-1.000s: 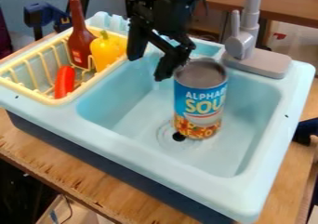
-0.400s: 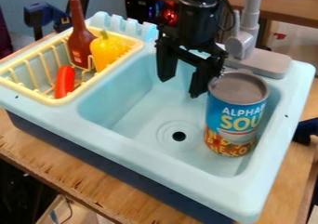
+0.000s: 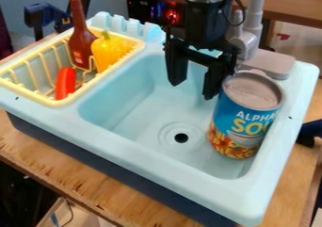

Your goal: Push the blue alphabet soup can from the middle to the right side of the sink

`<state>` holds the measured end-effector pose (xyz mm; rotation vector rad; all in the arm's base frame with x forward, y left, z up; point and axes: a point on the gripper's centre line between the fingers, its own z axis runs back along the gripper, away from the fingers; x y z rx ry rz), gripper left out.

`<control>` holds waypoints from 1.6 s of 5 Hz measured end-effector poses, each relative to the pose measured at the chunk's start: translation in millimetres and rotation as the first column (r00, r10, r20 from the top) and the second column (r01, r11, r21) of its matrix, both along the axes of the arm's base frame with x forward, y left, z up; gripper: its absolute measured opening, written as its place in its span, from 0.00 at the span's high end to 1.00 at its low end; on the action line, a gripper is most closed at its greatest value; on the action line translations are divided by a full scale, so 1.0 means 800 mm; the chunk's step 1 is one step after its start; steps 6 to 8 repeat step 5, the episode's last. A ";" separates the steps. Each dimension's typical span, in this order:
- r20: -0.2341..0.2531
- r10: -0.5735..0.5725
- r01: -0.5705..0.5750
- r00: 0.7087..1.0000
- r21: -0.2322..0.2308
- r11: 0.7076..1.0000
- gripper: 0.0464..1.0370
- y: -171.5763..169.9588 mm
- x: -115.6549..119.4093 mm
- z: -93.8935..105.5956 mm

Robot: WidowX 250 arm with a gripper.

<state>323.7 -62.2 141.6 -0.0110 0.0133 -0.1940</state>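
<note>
Gripper (image 3: 194,91) was beside soup can (image 3: 242,120); jaws were wide apart, held nothing. Can leaned in toy sink (image 3: 157,165), near its side. Hard sideways push could have tipped can over.

Brown bottle (image 3: 82,44) beside yellow pepper (image 3: 107,51), red elongated toy (image 3: 65,83) nearer, all in pale-yellow rack (image 3: 28,92); grey faucet (image 3: 253,20)

Black arm (image 3: 206,14) enters at the top edge, near vertical. Gripper (image 3: 192,90) points downward — fingers parted, a wide gap between them — the right-hand tip lower in view.
</note>
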 end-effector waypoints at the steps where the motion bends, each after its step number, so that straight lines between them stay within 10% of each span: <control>1: -0.001 0.137 -0.133 0.991 0.222 0.966 0.04 0.018 -0.023 0.029; 3: 0.005 0.228 -0.213 0.974 0.372 0.903 0.04 0.042 -0.067 0.056; 4: 0.034 0.124 -0.128 0.992 0.132 0.983 0.04 0.041 -0.100 0.072; 5: 0.026 0.041 -0.041 0.999 0.005 0.999 0.04 0.024 -0.129 0.072; 8: 0.026 0.041 -0.041 0.999 0.005 0.999 0.04 0.024 -0.129 0.072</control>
